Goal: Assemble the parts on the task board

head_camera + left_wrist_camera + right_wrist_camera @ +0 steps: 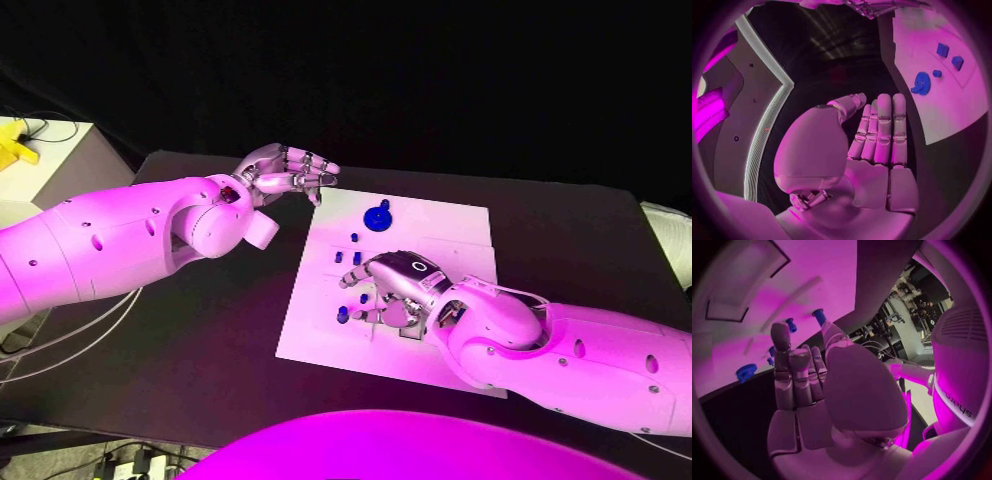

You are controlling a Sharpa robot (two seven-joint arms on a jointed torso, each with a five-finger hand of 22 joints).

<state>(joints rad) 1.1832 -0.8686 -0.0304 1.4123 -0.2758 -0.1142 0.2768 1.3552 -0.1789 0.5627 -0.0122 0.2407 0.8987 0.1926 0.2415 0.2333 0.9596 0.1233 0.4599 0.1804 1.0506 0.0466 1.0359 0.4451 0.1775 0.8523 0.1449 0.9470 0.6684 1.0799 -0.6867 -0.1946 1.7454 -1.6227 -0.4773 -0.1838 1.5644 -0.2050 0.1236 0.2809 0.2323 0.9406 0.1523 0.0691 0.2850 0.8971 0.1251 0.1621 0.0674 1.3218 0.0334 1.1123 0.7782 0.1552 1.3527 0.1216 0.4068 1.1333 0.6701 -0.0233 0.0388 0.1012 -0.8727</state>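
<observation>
Board (433, 225) sits mid-table, white plate on black table (173, 370). My right hand (397, 290) is well above the board's middle, covering part of the small blue parts there. A few parts (346, 280) peek out just beside its fingers on the side toward my left arm, and one more (342, 314) lies near the board's edge. Blue disc (378, 217) lies on the far part of the board, well apart from the right hand. Right wrist view has the fingers partly bent and close together, with a blue peg (819, 316) just past the fingertips; can't tell if it's touching or pinched, so I can't tell the hold. Left hand (289, 168) hovers off the board's far corner, near the disc but apart from it, fingers curled in, holding nothing. Left wrist view shows the disc and two blue blocks (949, 56) on the board.
</observation>
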